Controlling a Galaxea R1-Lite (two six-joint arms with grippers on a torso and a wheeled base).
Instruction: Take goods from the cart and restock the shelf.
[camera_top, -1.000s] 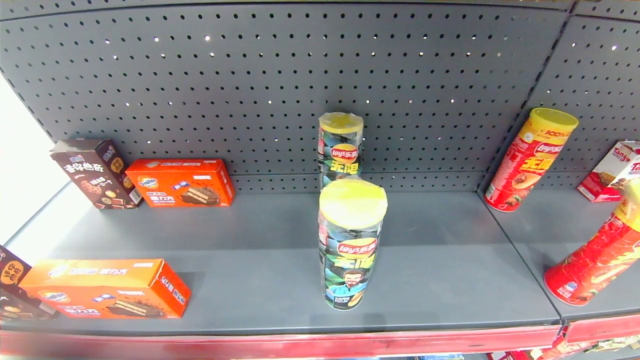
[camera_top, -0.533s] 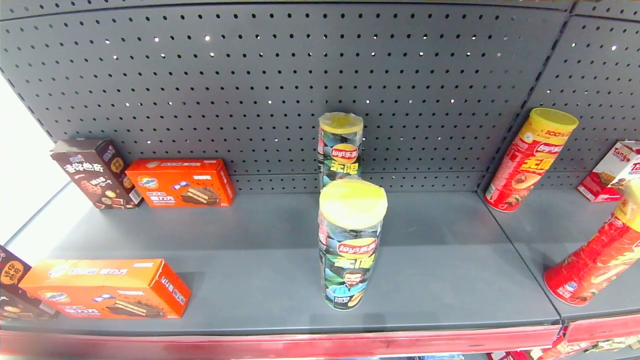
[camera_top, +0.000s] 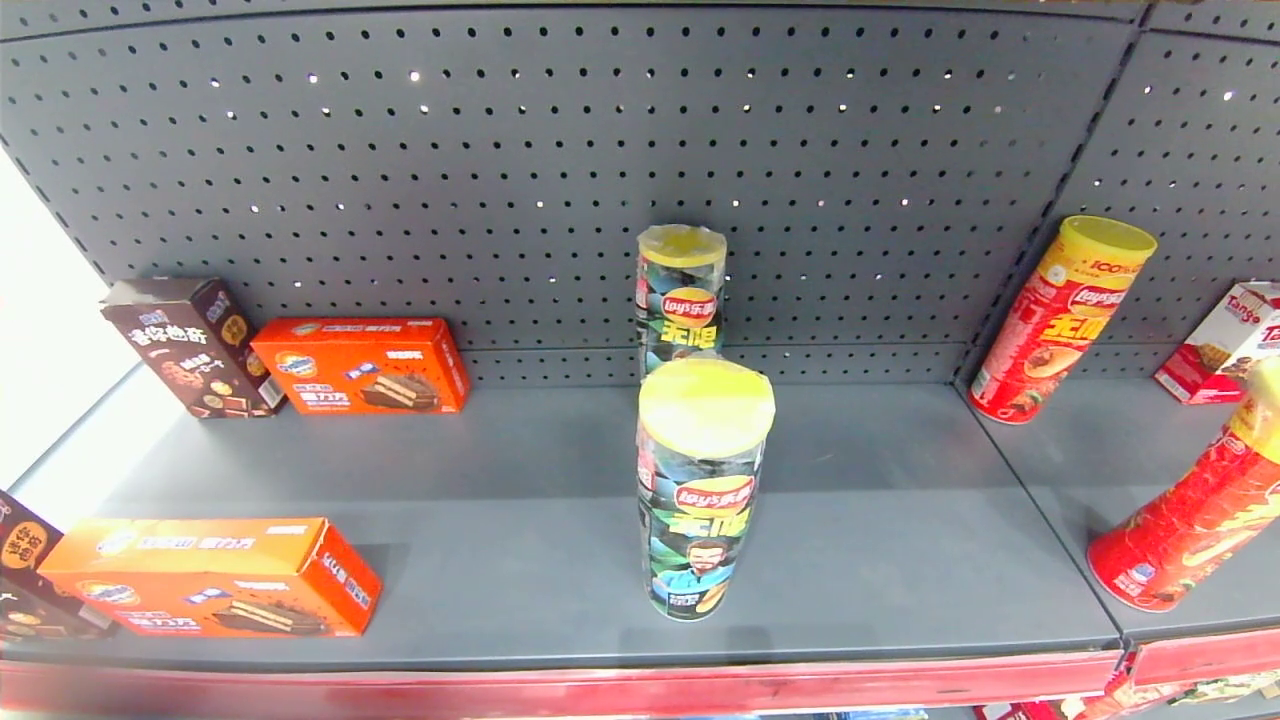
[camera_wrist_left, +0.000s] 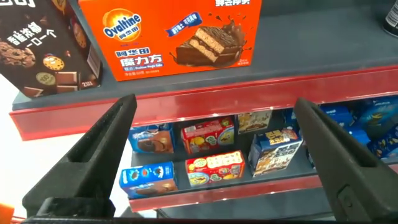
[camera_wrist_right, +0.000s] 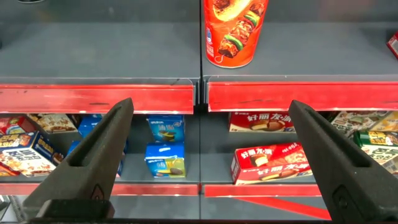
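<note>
before the grey perforated metal shelf, the left gripper and right gripper hang spread and empty near its red lip; a yellow-lidded cardboard chip tube stands mid-shelf. likely between placements: next, fetching an item from the cart.

Fairly bright, even light falls from above on the shelf. The front canister casts only a faint, soft shadow. White glare washes out the head view's left edge. Pinpoints of light shine through the pegboard. The wide lens bows the shelf's red lip and tilts the red canister outward. The lower shelf looks dimmer, perhaps shaded from above.
</note>
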